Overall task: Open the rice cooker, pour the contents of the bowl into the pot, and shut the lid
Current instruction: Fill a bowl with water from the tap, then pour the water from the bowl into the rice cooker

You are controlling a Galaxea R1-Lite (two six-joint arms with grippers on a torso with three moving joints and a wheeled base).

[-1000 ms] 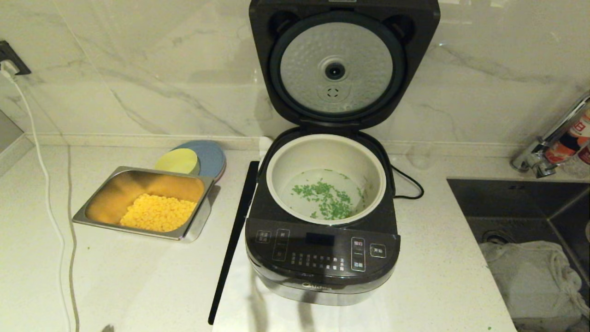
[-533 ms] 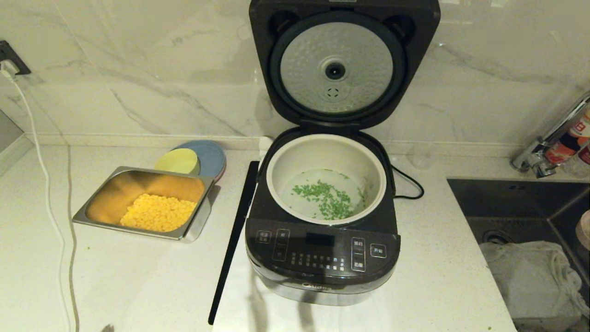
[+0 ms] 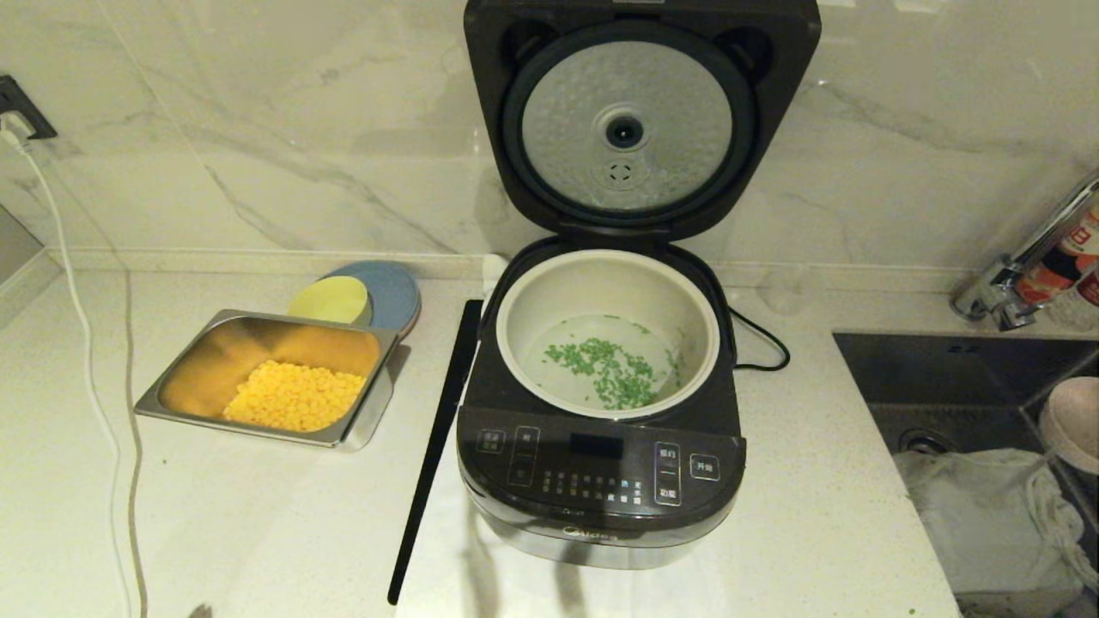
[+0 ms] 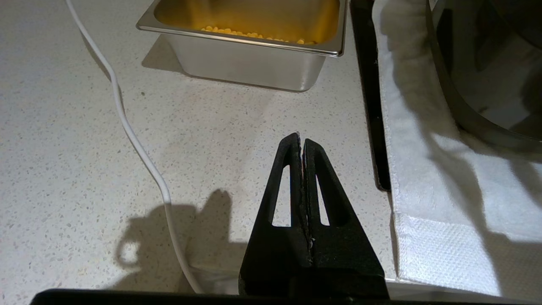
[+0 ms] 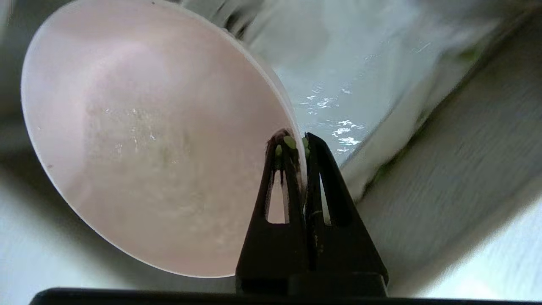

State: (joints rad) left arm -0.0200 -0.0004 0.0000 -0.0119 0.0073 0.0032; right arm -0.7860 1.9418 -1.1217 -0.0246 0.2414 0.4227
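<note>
Bowl point(image 3: 1071, 422) hung at the head view's right edge, over the sink point(image 3: 953, 378), its rim pinched in the closed right gripper point(image 5: 298, 142). Rice cooker point(image 3: 601, 481) stood mid-counter, lid point(image 3: 640, 120) upright, greens point(image 3: 611, 371) in the pot point(image 3: 608, 266). Left gripper point(image 4: 301, 142) closed, empty, above bare counter point(image 4: 203, 123).

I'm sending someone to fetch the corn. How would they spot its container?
Left of the open rice cooker on the counter sits a rectangular steel tray holding yellow corn kernels. The round yellow bowl and blue plate behind it are empty.
</note>
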